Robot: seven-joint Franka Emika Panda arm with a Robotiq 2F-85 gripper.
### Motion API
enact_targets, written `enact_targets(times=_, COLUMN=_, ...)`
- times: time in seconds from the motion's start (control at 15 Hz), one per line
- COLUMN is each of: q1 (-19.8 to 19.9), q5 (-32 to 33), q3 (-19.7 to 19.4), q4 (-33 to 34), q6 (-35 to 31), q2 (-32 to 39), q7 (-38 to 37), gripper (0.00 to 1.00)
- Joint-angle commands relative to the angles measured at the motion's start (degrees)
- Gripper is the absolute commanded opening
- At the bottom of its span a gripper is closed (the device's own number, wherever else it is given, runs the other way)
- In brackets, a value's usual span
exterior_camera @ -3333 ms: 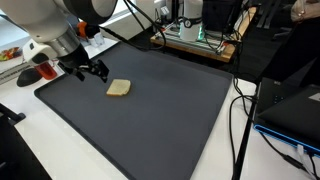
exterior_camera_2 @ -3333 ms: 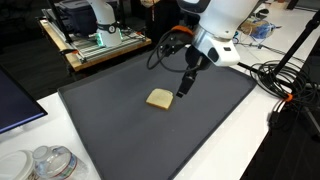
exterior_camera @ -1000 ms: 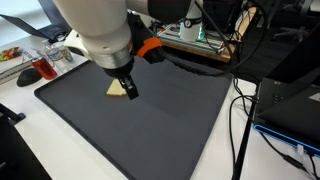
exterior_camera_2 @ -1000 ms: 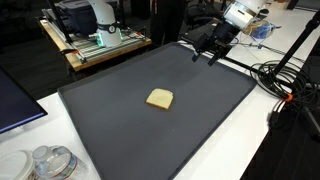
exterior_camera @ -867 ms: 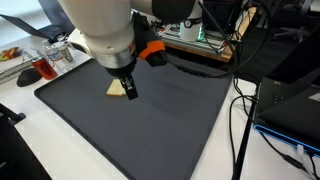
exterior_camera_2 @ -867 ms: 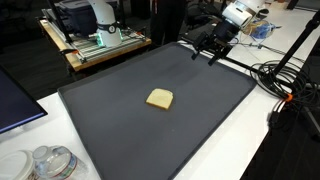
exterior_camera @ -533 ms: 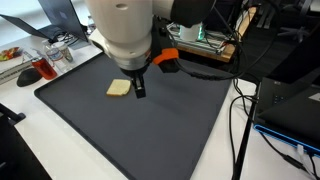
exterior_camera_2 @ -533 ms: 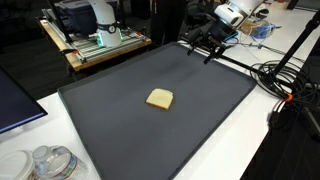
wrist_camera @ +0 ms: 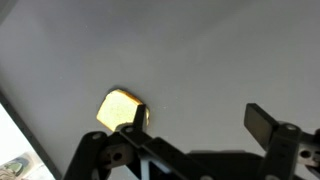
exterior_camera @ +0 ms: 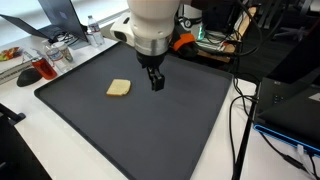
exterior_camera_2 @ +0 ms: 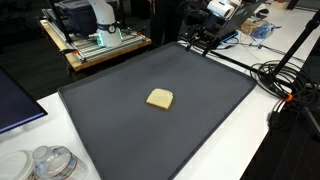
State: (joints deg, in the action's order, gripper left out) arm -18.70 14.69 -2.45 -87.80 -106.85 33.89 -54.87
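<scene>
A white robot arm hangs over a dark gray mat (exterior_camera: 150,130) that covers most of a white surface (exterior_camera: 40,150). The gripper (exterior_camera: 156,82) points down with its jaws spread wide and nothing between them.

1 bread slice (exterior_camera: 118,88), pale yellow and roughly square, lies flat on the mat. It is apart from the gripper and not touched by it.

In an exterior view the gripper (exterior_camera_2: 203,44) is raised over the mat, while the bread slice (exterior_camera_2: 159,98) lies near the mat's middle.

In the wrist view the 2 dark fingers (wrist_camera: 262,122) frame bare mat. The bread slice (wrist_camera: 118,107) shows behind the finger at the picture's left side and is partly hidden by it.

Off the mat stand a red drink can, clear plastic containers (exterior_camera_2: 45,162) and black cables (exterior_camera: 240,110).
</scene>
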Motion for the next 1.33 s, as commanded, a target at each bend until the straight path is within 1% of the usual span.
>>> enact_targets(times=0.0, q1=0.9, q5=4.0, q3=0.7, q4=-13.8, q6=-9.8, q2=-8.7, q7=3.8, gripper=1.0)
enact_targets(times=0.2, q1=2.2, q5=5.7, q3=0.7, q4=-22.4, q6=-16.6, q2=-13.3, q7=5.3, gripper=1.0)
enact_targets(times=0.4, q1=3.9, q5=7.4, q3=0.1, q4=-31.5, q6=-24.9, q2=-18.1, q7=6.0, gripper=1.0)
enact_targets(times=0.53, q1=5.8, q5=8.1, q3=-0.6, q4=-37.7, q6=-30.8, q2=-21.4, q7=6.7, gripper=1.0)
enact_targets(times=0.73, q1=9.8, q5=8.9, q3=-1.9, q4=-47.4, q6=-40.7, q2=-26.3, q7=10.9, gripper=1.0)
enact_targets(times=0.87, q1=13.2, q5=8.2, q3=-3.0, q4=-54.0, q6=-48.1, q2=-29.5, q7=16.7, gripper=1.0)
enact_targets(times=1.0, q1=17.0, q5=6.6, q3=-4.4, q4=-59.9, q6=-55.0, q2=-32.2, q7=24.4, gripper=1.0)
enact_targets(times=1.07, q1=18.9, q5=4.9, q3=-5.3, q4=-62.7, q6=-58.9, q2=-33.5, q7=29.9, gripper=1.0)
enact_targets(times=1.13, q1=21.3, q5=3.7, q3=-5.1, q4=-65.7, q6=-62.5, q2=-34.6, q7=34.3, gripper=1.0)
enact_targets(times=1.27, q1=23.7, q5=-1.8, q3=-5.3, q4=-70.4, q6=-68.6, q2=-35.8, q7=42.9, gripper=1.0)
